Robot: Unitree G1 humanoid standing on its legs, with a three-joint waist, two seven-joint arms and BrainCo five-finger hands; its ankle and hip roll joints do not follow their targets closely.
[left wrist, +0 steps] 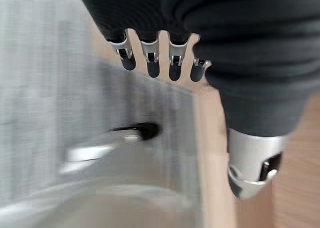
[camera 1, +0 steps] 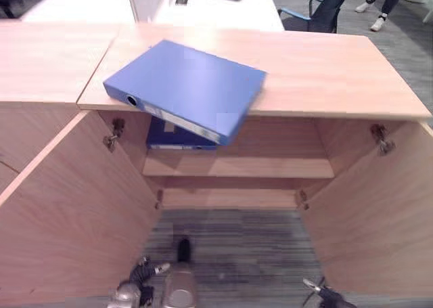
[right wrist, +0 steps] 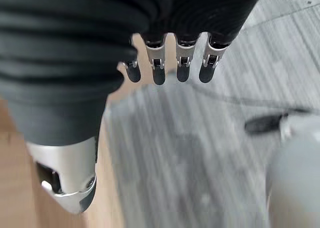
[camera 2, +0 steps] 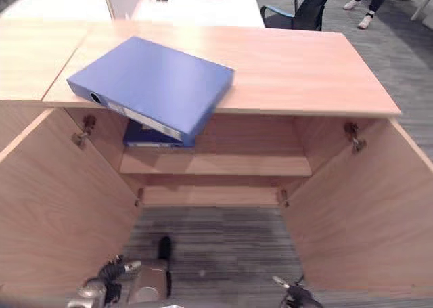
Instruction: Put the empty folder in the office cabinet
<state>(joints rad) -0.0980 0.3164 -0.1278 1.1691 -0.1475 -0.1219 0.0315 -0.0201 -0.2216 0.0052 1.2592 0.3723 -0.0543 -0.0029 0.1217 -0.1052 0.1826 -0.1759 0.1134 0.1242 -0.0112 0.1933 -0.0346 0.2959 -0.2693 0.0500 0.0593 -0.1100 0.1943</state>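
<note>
Both robot hands hang low, fingers relaxed; blue folder overhangs the cabinet top above a second folder.

Grey striped carpet, white desk behind, dark office chair, person's legs

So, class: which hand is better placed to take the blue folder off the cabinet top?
Probably the left hand: the blue folder overhangs the cabinet top on the robot's left. The right hand is farther away. Both hang low, open.
</note>
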